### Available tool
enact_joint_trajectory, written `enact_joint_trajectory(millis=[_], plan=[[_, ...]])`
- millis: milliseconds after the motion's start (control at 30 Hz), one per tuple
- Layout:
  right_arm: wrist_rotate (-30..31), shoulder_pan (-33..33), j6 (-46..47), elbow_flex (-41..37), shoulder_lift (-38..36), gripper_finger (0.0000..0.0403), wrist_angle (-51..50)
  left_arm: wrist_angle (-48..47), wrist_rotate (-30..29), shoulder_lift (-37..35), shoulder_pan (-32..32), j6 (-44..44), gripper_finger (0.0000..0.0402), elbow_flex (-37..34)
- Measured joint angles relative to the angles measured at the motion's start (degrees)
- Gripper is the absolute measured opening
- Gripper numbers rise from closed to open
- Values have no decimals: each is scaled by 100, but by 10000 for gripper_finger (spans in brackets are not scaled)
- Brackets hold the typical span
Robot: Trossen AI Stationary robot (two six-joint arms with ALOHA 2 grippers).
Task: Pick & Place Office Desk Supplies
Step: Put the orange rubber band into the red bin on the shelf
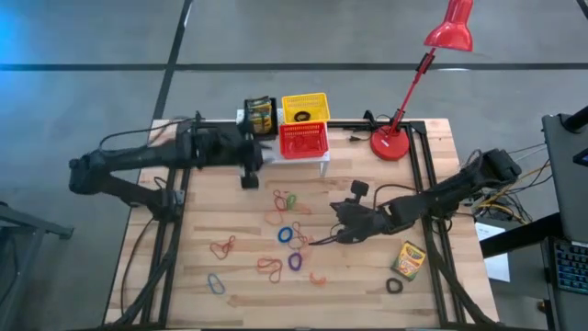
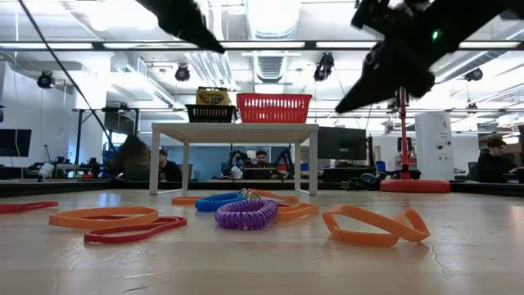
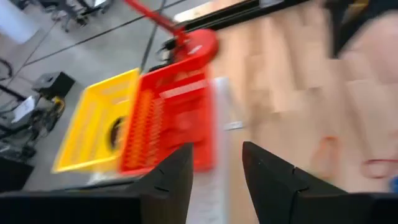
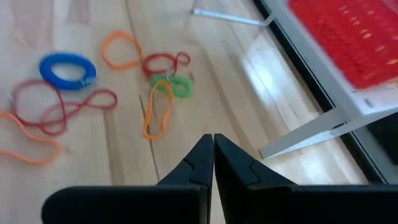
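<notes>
Overhead layout, left to right. The left gripper [image 1: 250, 171] is hovering beside the white rack [image 1: 323, 162], its dark fingers parted and holding nothing. On the rack are sitting a crayon box [image 1: 260, 115], a yellow lattice basket [image 1: 304, 108] and a red lattice basket [image 1: 302, 140]. Thin elastic loops [image 1: 287, 237], flat bands and ribbed coils alike, are lying scattered on the pale wood-grain table [image 1: 193, 253]. The right gripper [image 1: 336, 235] is hanging over them, jaws pressed together, empty. A second crayon box [image 1: 408, 261] is lying near the table's right edge.
</notes>
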Motion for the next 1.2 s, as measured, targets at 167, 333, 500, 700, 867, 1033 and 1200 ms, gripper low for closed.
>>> enact_joint_trajectory(millis=[167,333,500,700,867,1033,1200], plan=[[-259,11,531,-209,-493,35,-277,35,-645,187,-1278,-647,133,-168],[-516,7,1077,-686,-735,76,-170,649,-909,244,-2078,-1385,131,-891],[-755,-42,1395,-1163,-617,123,662,1712,-1001,246,-2369,-2210,131,-1910],[-1744,-401,1070,-1471,53,166,2196,2791,-1019,377,-2439,-3386,131,-2888],[-2086,-745,434,-1206,768,184,2598,3274,-1194,704,-2707,-4410,131,-3287],[-2479,-990,-409,-668,1501,181,2702,3667,-1516,1140,-3120,-5090,131,-3356],[-2812,-1203,-755,-210,1900,169,2731,4122,-1880,1565,-3385,-5352,131,-3269]])
